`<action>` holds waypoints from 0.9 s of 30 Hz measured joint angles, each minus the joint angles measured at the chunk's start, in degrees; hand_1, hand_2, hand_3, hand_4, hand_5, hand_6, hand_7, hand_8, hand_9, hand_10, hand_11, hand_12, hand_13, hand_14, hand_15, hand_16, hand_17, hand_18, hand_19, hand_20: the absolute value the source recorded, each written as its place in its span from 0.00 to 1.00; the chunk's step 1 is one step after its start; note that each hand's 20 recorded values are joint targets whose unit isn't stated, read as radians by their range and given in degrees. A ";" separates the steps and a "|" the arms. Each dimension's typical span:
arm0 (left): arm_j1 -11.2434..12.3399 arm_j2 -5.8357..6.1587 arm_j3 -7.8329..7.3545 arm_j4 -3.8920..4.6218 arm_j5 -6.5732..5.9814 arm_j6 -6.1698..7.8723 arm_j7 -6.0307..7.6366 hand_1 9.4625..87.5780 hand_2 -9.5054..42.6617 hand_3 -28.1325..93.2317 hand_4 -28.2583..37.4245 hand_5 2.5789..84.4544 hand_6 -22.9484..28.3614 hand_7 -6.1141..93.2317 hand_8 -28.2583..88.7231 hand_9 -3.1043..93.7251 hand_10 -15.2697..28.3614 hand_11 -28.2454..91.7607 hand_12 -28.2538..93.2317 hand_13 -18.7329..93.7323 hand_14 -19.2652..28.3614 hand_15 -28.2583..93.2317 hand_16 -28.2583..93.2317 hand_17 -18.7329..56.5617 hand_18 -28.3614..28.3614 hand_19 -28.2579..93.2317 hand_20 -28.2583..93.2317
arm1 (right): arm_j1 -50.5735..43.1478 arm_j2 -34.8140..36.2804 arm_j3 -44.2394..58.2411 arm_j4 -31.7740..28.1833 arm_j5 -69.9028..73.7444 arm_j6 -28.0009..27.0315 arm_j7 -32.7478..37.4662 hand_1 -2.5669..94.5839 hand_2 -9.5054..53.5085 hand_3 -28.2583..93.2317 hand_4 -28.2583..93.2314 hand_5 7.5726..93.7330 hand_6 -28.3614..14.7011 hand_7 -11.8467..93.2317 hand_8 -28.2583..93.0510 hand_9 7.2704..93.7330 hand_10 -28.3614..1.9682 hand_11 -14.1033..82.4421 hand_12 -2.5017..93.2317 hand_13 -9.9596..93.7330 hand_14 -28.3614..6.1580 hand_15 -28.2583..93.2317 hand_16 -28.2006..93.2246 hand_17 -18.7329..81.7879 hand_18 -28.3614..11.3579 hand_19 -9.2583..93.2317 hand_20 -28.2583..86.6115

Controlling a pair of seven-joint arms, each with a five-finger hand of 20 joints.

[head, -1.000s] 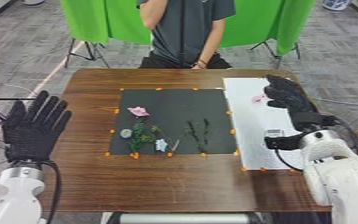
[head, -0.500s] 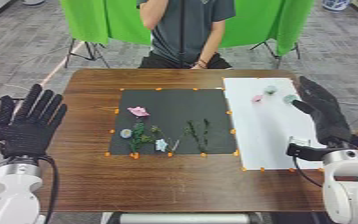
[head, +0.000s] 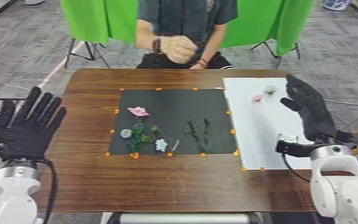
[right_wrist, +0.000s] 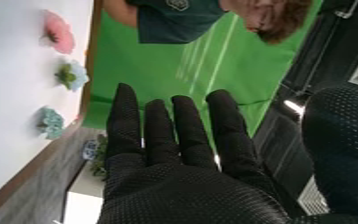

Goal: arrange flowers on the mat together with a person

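Brown wooden planks with a glossy grain make up the table I'm looking across. At the mat's nine o'clock, the robot's left hand, in black fabric, is spread wide and empty, probably parked to leave the work to its partner. Its right hand, at three o'clock, is wide too, straight-fingered in dotted black fabric, thumb well apart, holding nothing; likely a reach for another flower comes next.

On the dark square mat, a white star-shaped flower lies near six o'clock and a pale round blossom at eight, beside a feathery green sprig. Thin dark twigs stand apart at four, perhaps as stems awaiting heads. At ten, a pink flower with pointed petals seems set to crown the green sprig.

The smooth white sheet at three o'clock looks like the supply. Towards its twelve wait a ruffled teal bloom, a soft pink bloom and a pale blue-green bloom, loosely spaced, presumably for easy picking. Beyond hangs bright green cloth.
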 measured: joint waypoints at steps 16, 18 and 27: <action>-2.63 1.60 2.87 1.05 0.26 -1.88 -0.81 0.19 0.39 0.83 0.00 0.51 0.56 0.15 0.16 0.42 0.64 0.36 0.27 0.42 0.65 0.38 0.18 0.23 0.69 0.41 0.31 | 4.06 0.59 -6.11 0.73 -2.20 2.79 1.91 0.19 0.32 0.89 0.01 0.26 0.57 0.24 0.14 0.24 0.56 0.22 0.10 0.30 0.61 0.36 0.22 0.32 0.45 0.42 0.29; -2.73 1.66 2.91 1.05 0.29 -1.88 -0.68 0.19 0.39 0.83 0.00 0.51 0.56 0.15 0.16 0.42 0.64 0.36 0.27 0.42 0.65 0.38 0.18 0.23 0.69 0.41 0.31 | 5.70 0.59 -7.70 1.78 -2.45 2.66 2.24 0.19 0.32 0.89 0.01 0.26 0.57 0.24 0.14 0.24 0.56 0.22 0.10 0.30 0.61 0.36 0.22 0.32 0.45 0.41 0.29; -3.25 2.78 3.86 0.60 0.23 -1.82 1.31 0.20 0.39 0.83 0.00 0.51 0.56 0.15 0.16 0.42 0.64 0.36 0.27 0.42 0.65 0.38 0.18 0.23 0.69 0.41 0.32 | 9.75 -0.05 -8.59 1.43 -3.00 -2.12 3.51 0.19 0.32 0.89 0.01 0.26 0.56 0.24 0.14 0.24 0.55 0.22 0.10 0.30 0.61 0.36 0.22 0.32 0.45 0.41 0.29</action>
